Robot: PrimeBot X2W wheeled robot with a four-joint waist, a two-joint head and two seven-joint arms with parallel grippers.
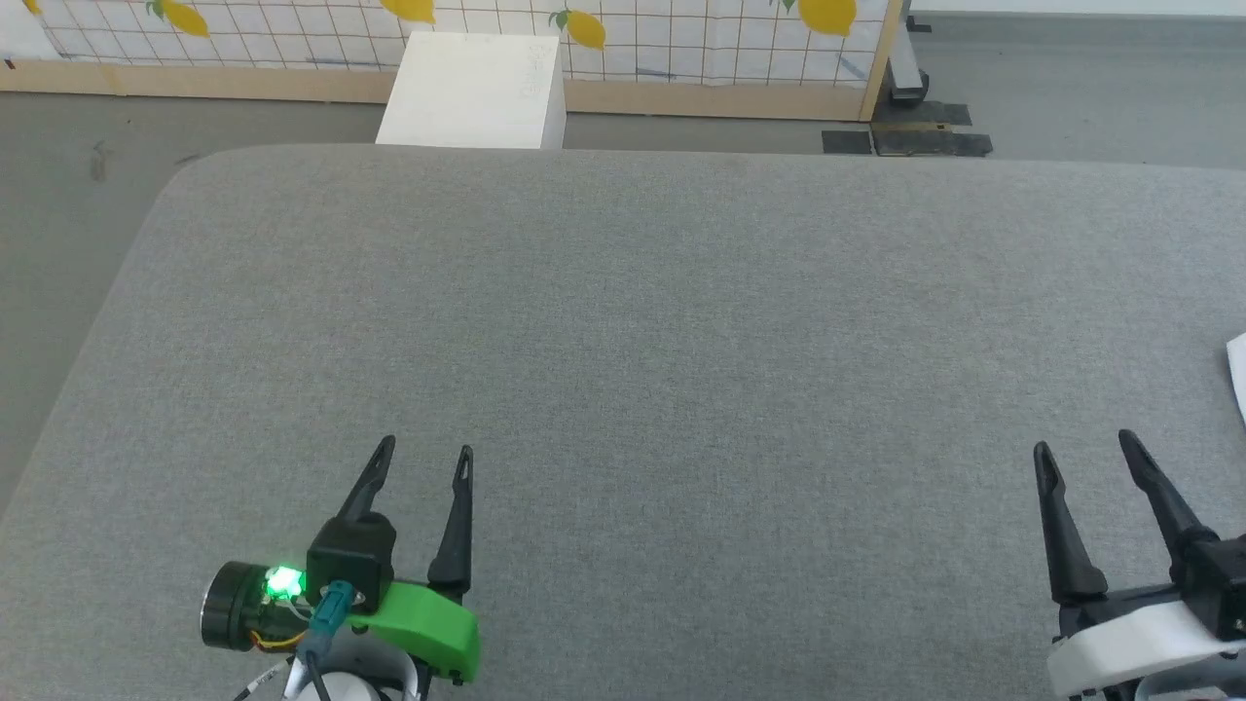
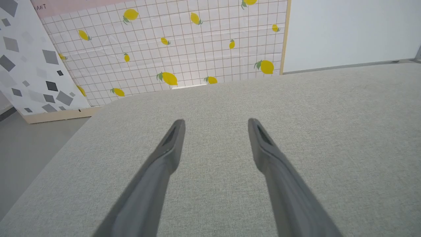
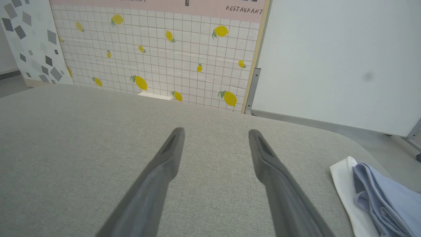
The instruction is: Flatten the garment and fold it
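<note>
One light blue cloth shirt with a white collar. One big grey fabric desk. One white square box. Two black end effectors, the left end effector and the right end effector, with two long fingers each.

The garment runs off the right wrist view's lower right corner
</note>
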